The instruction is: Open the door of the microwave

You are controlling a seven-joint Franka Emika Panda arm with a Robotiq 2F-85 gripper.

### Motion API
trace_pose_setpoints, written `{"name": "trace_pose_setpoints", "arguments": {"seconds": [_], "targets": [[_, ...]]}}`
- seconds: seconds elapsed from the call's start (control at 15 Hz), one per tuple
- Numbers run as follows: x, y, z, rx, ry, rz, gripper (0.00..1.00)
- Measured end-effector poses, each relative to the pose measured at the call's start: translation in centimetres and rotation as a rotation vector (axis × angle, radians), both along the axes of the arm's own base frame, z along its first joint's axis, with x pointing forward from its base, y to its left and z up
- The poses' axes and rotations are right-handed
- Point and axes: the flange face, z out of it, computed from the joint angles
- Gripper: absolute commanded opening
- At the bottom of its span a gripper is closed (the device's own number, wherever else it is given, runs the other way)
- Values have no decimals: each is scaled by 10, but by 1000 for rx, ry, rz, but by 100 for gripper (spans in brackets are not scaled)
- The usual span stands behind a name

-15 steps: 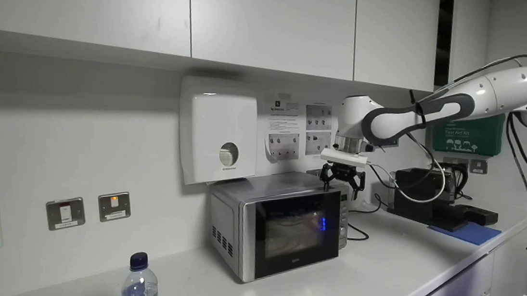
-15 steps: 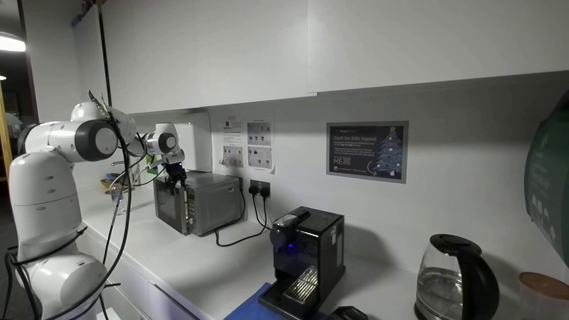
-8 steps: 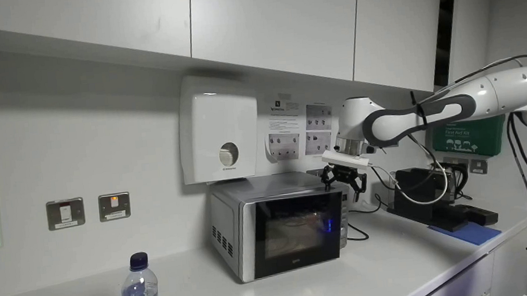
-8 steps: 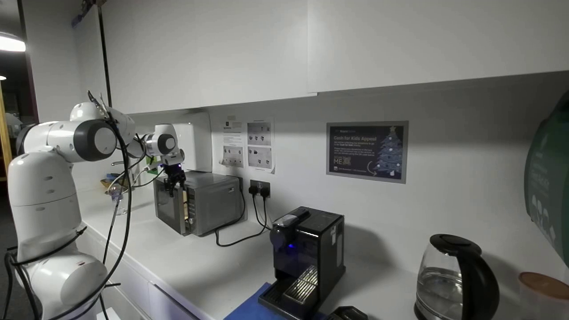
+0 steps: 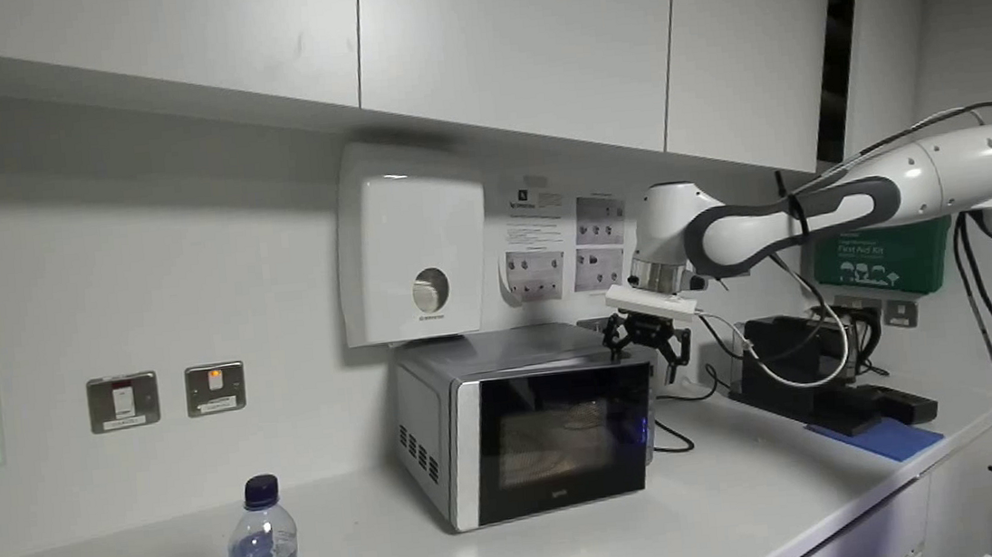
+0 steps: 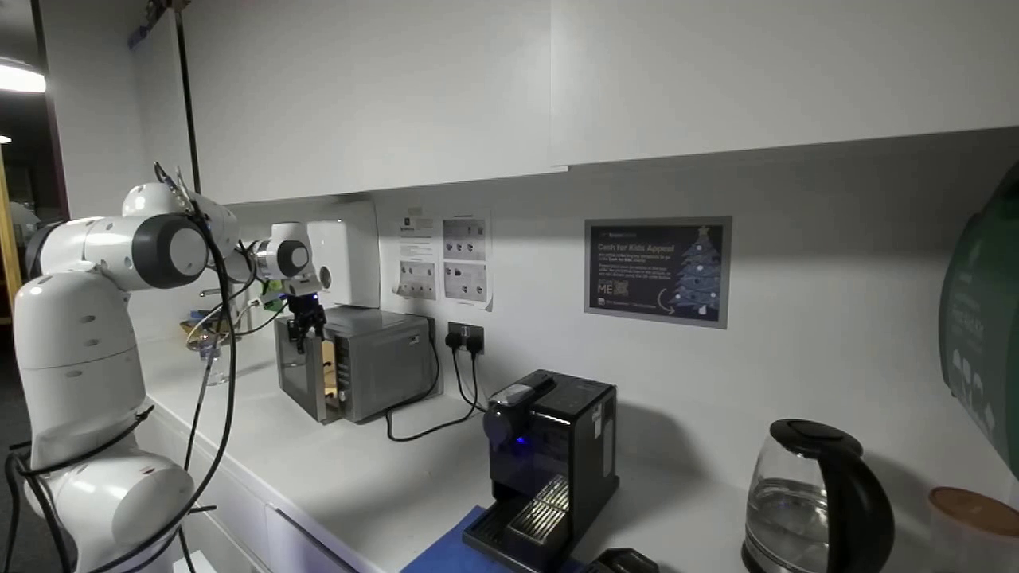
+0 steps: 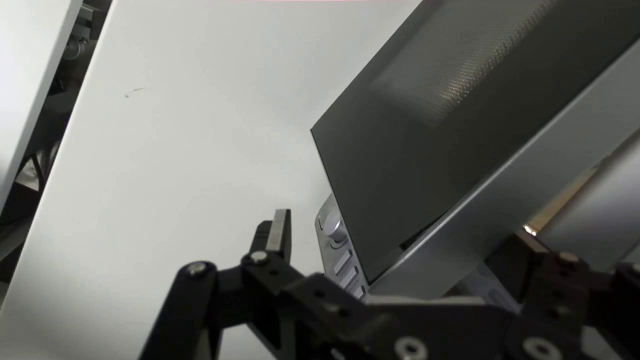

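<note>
While the rectangular dark-glass door [image 5: 557,441] is ajar, its two-o'clock corner is overhung by a black two-fingered gripper [image 5: 643,366]. Its jaws are parted.

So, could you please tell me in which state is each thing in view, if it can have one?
Tool: open, jaws apart
Door: partly open
Microwave: inside looks lit
Water bottle: upright, cap on
Kettle: lid closed, partly filled
Coffee machine: blue spot, lamp or reflection unclear
Black plugs: plugged in
Wall switch: orange light on
Tub: lid looks on
Upper cupboards: look shut
</note>
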Motion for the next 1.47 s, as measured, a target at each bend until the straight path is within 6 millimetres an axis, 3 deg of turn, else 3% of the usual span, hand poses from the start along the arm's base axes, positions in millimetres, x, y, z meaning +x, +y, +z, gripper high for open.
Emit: {"name": "trace_pose_setpoints", "arguments": {"seconds": [1.47], "targets": [[-15,19,-1,85,67,45,100]]}}
